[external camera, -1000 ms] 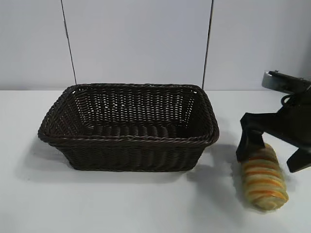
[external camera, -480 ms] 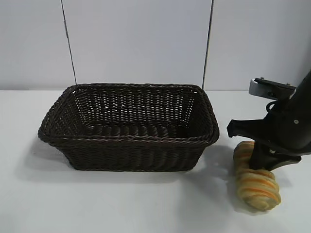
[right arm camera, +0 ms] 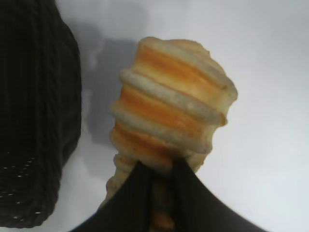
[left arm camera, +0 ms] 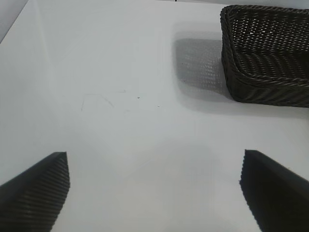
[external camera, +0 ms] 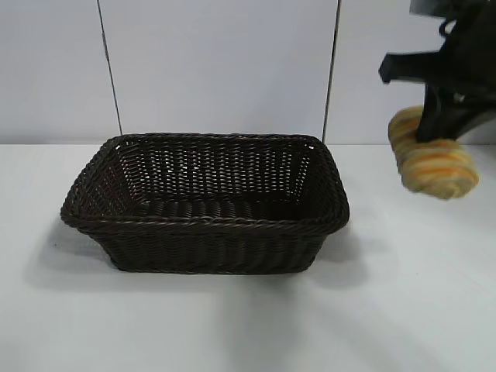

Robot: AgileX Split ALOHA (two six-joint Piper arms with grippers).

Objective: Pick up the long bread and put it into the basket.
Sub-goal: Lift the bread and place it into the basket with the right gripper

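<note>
Bread lifted, not yet in basket
Right tool (external camera: 435, 128) clenches the long bread (external camera: 434, 164) aloft beside the basket (external camera: 205, 221); left tool (left arm camera: 154, 186) gapes idle

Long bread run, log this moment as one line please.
stage: lift | right pincer: shut on long bread, raised off table, right of basket | left pincer: open, idle over bare table | basket: holds nothing

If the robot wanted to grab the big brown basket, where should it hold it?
Probably the braided rim of the basket, at one short end, coming down from above. The sides slope and the body is wide, so only the rim looks thin enough to pinch. The open left end effector sits near that end, while the right end effector is busy holding the long bread in the air.
</note>
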